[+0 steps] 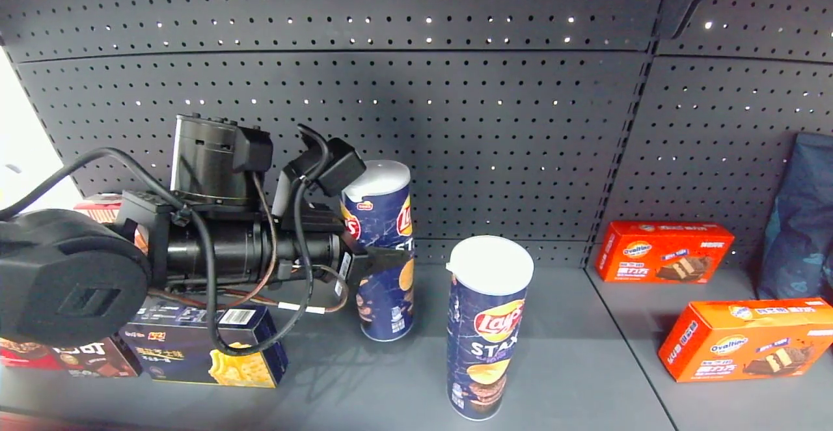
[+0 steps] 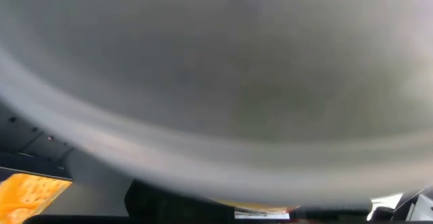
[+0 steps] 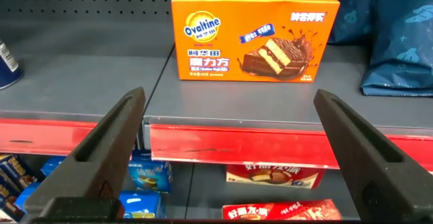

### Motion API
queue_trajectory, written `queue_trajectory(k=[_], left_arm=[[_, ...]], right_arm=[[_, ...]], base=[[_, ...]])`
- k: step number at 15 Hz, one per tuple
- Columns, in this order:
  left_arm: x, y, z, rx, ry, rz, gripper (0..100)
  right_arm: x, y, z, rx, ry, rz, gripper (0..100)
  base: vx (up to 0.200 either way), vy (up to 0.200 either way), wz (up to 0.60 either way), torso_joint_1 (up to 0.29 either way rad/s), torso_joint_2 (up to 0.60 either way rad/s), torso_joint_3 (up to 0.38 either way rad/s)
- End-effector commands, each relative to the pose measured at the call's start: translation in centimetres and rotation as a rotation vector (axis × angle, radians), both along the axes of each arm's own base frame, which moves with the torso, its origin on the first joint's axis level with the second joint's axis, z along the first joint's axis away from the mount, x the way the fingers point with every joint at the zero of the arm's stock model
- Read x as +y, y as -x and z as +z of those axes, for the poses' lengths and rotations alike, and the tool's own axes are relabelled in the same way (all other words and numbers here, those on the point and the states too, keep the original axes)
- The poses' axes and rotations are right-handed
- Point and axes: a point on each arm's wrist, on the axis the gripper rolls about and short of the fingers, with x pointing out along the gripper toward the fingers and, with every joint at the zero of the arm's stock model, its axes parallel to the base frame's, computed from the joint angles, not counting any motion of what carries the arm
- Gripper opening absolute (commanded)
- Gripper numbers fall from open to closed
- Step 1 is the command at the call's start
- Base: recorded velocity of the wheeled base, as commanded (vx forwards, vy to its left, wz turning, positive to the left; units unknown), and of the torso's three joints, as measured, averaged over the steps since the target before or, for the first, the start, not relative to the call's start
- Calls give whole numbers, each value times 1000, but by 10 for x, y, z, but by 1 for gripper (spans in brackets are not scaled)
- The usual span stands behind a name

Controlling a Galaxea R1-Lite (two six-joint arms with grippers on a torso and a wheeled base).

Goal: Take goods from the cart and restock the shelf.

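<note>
While the chip can (image 1: 377,203) was upright above the shelf (image 1: 573,353) near the pegboard back, the left gripper (image 1: 385,258) held it between its jaws at about mid-height, one dark finger (image 1: 393,255) lying across the label. It looked like a light cardboard tube, stiff along its length but easy to dent, with a glossy wrap that might slip and brittle contents. A moderate squeeze on the wall below the lid, where the jaws sat, seemed the right hold. Just past the fingertips and nearer the shelf edge stood a second can (image 1: 488,327), apart from the first. Back along the wrist lay a dark blue box (image 1: 208,349), partly covered by the arm. The finger behind the can was hidden, and the left wrist view gave a grey blur, probably the can's lid. The right gripper (image 3: 229,95) had its jaws wide with nothing between, an orange box (image 3: 250,34) straight ahead of them.
</note>
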Motion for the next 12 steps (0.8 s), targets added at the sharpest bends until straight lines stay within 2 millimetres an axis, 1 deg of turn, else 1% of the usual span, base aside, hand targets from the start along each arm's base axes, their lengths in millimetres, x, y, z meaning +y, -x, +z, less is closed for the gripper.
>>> queue_trajectory(k=[1, 2, 3, 5, 7, 10, 12], left_arm=[[-7, -14, -16, 25, -12, 5, 0], [-8, -15, -18, 25, -11, 6, 0], [-12, -22, -22, 17, -10, 8, 0], [-14, -28, -32, 31, -32, 24, 0], [-15, -33, -36, 19, -26, 25, 0], [-20, -40, -37, 3, -18, 22, 0], [-28, -49, -36, -11, -10, 15, 0]], right_arm=[[0, 0, 0, 2, 0, 1, 100], [0, 0, 0, 2, 0, 1, 100], [0, 0, 0, 2, 0, 1, 100], [0, 0, 0, 2, 0, 1, 100], [0, 0, 0, 2, 0, 1, 100], [0, 0, 0, 2, 0, 1, 100], [0, 0, 0, 2, 0, 1, 100]], base=[[0, 0, 0, 0, 0, 0], [0, 0, 0, 0, 0, 0], [0, 0, 0, 0, 0, 0], [0, 0, 0, 0, 0, 0], [0, 0, 0, 0, 0, 0], [0, 0, 0, 0, 0, 0], [0, 0, 0, 0, 0, 0]])
